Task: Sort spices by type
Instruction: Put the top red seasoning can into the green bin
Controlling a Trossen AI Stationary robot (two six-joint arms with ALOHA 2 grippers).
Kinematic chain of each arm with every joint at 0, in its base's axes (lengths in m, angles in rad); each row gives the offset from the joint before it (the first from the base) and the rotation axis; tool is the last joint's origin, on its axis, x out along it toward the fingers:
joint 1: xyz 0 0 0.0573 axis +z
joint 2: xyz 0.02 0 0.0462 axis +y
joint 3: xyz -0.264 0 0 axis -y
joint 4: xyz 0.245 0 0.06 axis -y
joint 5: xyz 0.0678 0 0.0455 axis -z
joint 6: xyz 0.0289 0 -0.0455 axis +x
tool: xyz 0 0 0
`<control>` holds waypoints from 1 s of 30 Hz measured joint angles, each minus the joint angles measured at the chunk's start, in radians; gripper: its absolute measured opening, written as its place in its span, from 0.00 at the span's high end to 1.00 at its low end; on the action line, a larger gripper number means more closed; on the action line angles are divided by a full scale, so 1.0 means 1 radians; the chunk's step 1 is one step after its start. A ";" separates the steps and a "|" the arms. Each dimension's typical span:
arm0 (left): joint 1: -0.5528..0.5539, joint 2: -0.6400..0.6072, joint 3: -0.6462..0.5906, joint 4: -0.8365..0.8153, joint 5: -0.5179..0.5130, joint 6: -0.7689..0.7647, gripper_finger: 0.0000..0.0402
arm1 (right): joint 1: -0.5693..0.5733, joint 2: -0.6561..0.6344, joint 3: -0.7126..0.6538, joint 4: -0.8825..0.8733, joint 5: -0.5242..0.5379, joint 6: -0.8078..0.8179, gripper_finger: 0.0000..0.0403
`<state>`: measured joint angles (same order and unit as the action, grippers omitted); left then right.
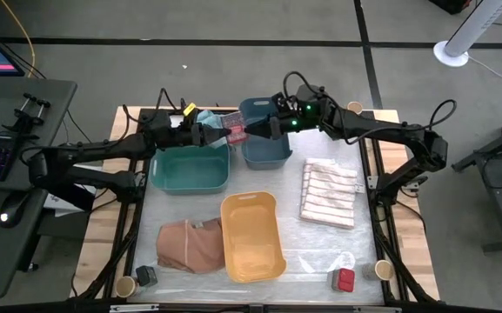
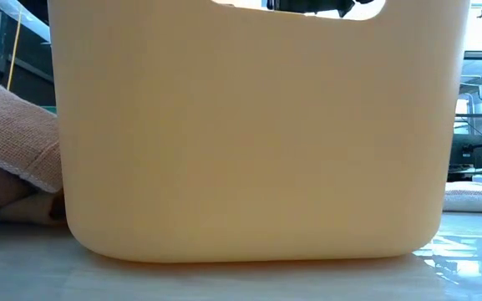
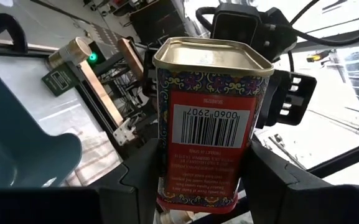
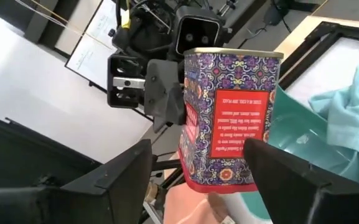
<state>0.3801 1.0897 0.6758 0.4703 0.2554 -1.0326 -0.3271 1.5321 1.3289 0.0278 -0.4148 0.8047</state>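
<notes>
While both arms meet at the 12 o'clock side of the table, you have the red tin [image 1: 236, 133] caught between them, above the gap where the green bin [image 1: 190, 169] and blue bin [image 1: 264, 143] adjoin.

Left gripper [image 3: 199, 186]: fingers part-closed, pressed against the tin's two sides, barcode face toward its camera. You hold the tin here.

Right gripper [image 4: 198, 180]: fingers spread wider than the tin, one each side of its near end. Left finger stands clear; whether the right one touches, you cannot tell.

Elsewhere for you:
- Yellow bin [image 1: 251, 236] at 6 o'clock; it fills the low view.
- Tan cloth [image 1: 187, 245] just left of it; striped cloth [image 1: 330, 193] at 3 o'clock.
- Second red tin [image 1: 344, 279] near the 5 o'clock corner, tan jar [image 1: 383, 269] beside it.
- Dark grey tin [image 1: 146, 276] and another tan jar [image 1: 126, 286] at the 7 o'clock corner.
- Third tan jar [image 1: 353, 108] at 1 o'clock.
</notes>
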 joint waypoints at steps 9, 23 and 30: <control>-0.001 0.003 0.000 0.052 0.010 0.040 0.61 | 0.001 0.001 0.000 -0.063 0.027 -0.001 0.35; -0.009 0.098 0.056 0.060 0.043 0.032 0.61 | 0.038 0.002 -0.001 -0.065 0.044 -0.002 0.37; -0.007 0.144 0.101 0.058 0.076 0.054 0.61 | 0.038 -0.001 -0.001 -0.073 0.044 0.000 0.52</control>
<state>0.3729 1.2340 0.7769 0.5285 0.3316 -0.9783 -0.2886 1.5307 1.3281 -0.0454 -0.3710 0.8047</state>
